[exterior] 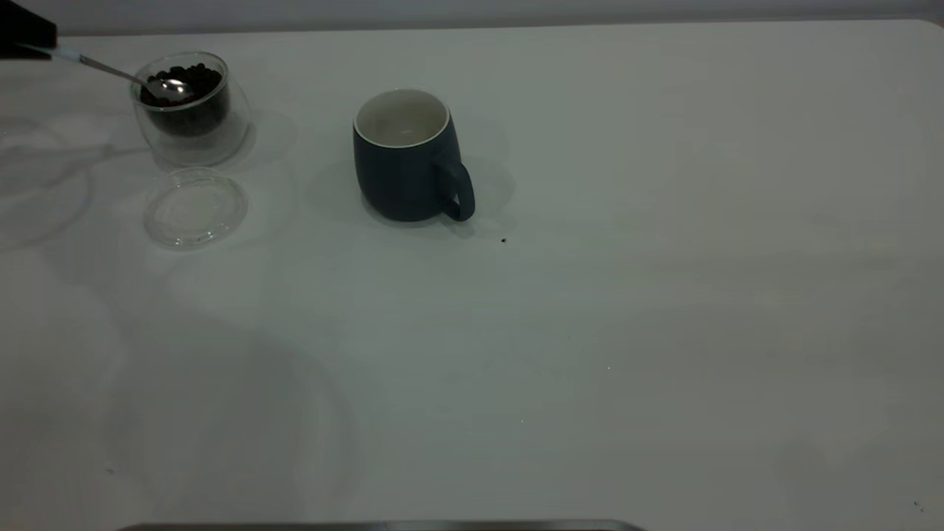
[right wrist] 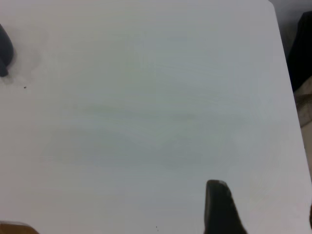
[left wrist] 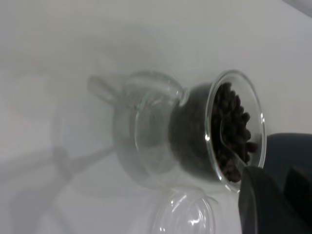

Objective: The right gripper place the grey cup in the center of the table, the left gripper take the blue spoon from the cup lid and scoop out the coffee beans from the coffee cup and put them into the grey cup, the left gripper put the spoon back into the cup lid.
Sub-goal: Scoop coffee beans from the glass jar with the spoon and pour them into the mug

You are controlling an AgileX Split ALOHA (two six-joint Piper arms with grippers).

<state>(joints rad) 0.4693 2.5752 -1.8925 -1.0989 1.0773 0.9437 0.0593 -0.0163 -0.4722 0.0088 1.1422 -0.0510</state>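
A: Left gripper (exterior: 26, 33) sits at the far left edge, mostly out of shot. It has the blue spoon (exterior: 110, 70) by the pale handle end, jaws closed on it, though the pinch itself is cut off in the exterior view. Right gripper (right wrist: 222, 207): a dark finger tip shows in its own wrist view, parked over bare table (exterior: 664, 295). It's part open.

B: Step?

A: Scooping, I'd say. Spoon bowl is down in the coffee cup (exterior: 188, 107), resting on the beans (exterior: 184, 77). Grey cup (exterior: 409, 158) already stands near mid-table, upright, handle toward the front right, white inside looks empty.

B: Next move?

A: Dig under the beans, lift level, carry right across to the grey cup, tip in. Thin metal bowl is shallow and slick, so beans could roll off. 1 dark speck, maybe a stray bean (exterior: 504, 240), lies just past the handle.

B: Materials?

A: Coffee cup is clear double-walled glass, rounded. Lid (exterior: 194, 206) is a clear flat disc just in front of it, nothing on it. Grey cup is a matte, rounded mug.
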